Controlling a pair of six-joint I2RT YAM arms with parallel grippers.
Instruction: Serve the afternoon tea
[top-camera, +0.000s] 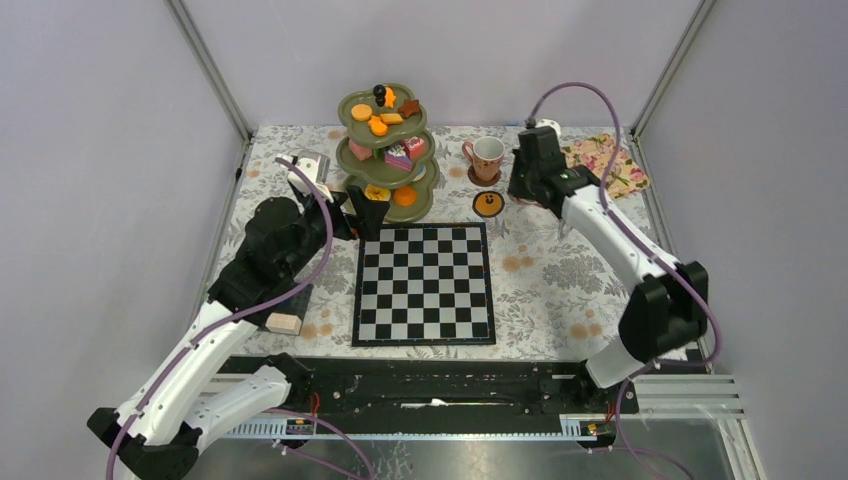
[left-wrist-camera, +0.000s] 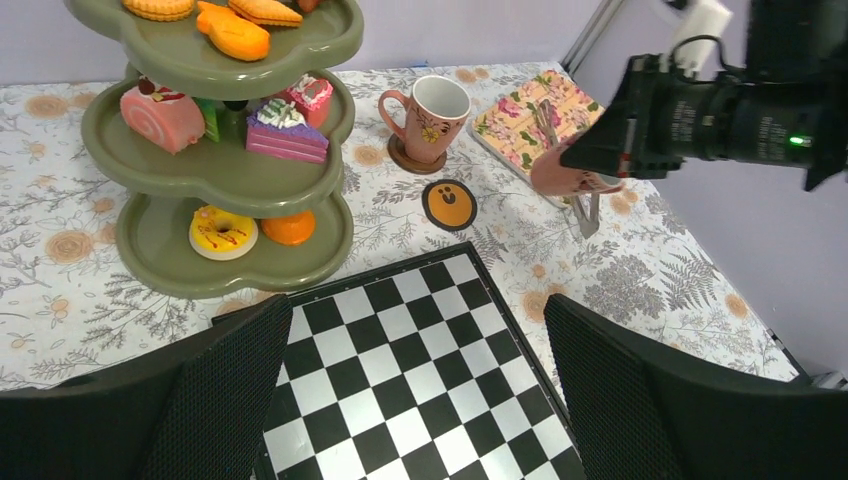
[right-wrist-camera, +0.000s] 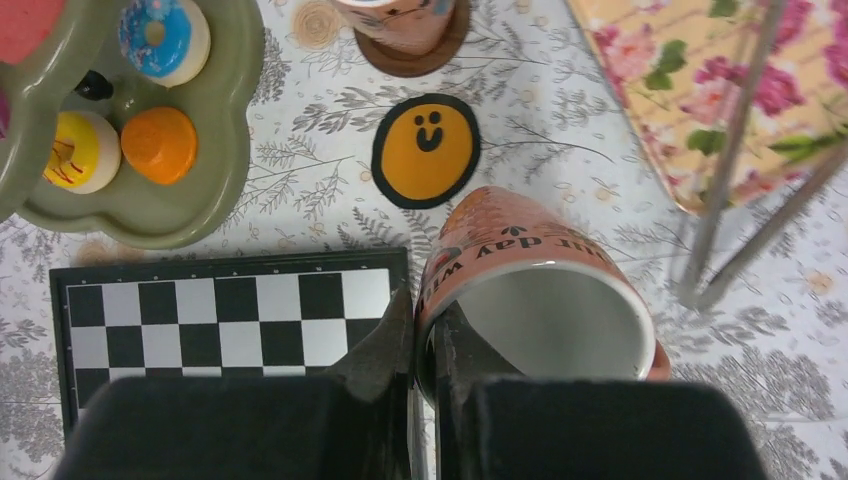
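Right gripper (right-wrist-camera: 422, 318): clenched on the rim of a pink cup (right-wrist-camera: 545, 290), one finger inside the wall and one outside.
Held cup: white inside, lettering on the outer wall; it is lifted clear of the cloth.
Left gripper (left-wrist-camera: 418, 325): released, jaws spread wide over the far left part of the chessboard (top-camera: 424, 285), just in front of the stand (top-camera: 427, 196).
Coaster (right-wrist-camera: 426, 150): black-edged orange disc with a smiling face, bare, just left of the held cup.
Second cup (top-camera: 487, 156): upright on a brown coaster, behind the smiling coaster and right of the stand.
Stand: three olive tiers under a black knob, well left of the right gripper and just beyond the left one.
Top tier: orange pastries (left-wrist-camera: 232, 34).
Middle tier: pink roll (left-wrist-camera: 161, 117) and iced cake slices.
Bottom tier: yellow donut (left-wrist-camera: 223, 231), orange pastry (right-wrist-camera: 160, 144) and blue donut (right-wrist-camera: 164, 37).
Tray (top-camera: 606, 166): flowered, at the far right corner, with thin metal bars lying across it.
Block (top-camera: 284, 323): beige, beside the left arm.
Surface: flower-printed cloth (top-camera: 560, 270), with the chessboard at its centre.
Room: plain pale grey walls on three sides.
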